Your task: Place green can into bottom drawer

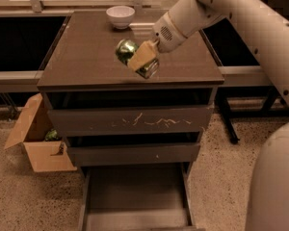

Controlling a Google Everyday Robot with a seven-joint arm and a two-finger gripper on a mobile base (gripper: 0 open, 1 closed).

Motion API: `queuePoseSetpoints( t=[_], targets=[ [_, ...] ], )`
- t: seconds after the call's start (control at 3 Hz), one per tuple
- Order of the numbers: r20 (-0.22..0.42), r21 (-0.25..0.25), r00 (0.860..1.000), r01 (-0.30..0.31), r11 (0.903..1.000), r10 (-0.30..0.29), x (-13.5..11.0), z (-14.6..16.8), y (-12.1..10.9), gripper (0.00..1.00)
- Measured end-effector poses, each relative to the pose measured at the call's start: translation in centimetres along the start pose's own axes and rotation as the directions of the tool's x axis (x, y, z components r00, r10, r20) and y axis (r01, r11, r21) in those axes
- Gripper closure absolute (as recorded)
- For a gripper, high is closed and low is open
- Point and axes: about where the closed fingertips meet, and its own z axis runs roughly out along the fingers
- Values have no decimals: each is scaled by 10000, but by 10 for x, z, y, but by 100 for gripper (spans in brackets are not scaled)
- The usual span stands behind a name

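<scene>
Aloft over the cabinet top [77,61], the green can [125,50] hangs tilted, pinched between the tan fingers [143,57] of the gripper [140,61]. Well below the fingers the bottom drawer [135,191] stands pulled open; beyond them sits a white bowl [120,16] near the top's far edge.

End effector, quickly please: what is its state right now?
The end effector is closed on the green can, holding it tilted above the cabinet top.

Robot lab, hand [140,60] over drawer cabinet [86,52]
</scene>
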Motion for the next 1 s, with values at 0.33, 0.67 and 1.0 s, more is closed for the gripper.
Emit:
queuePoseSetpoints(
  t=[0.33, 0.67, 1.0],
  targets=[
    [-1158, -50, 9905, 747, 9972, -748, 34, 20, 58, 100],
    [-1862, -352, 9783, 856, 9957, -907, 70, 42, 89, 100],
    [-1863, -352, 9783, 860, 9957, -911, 70, 43, 89, 100]
  ],
)
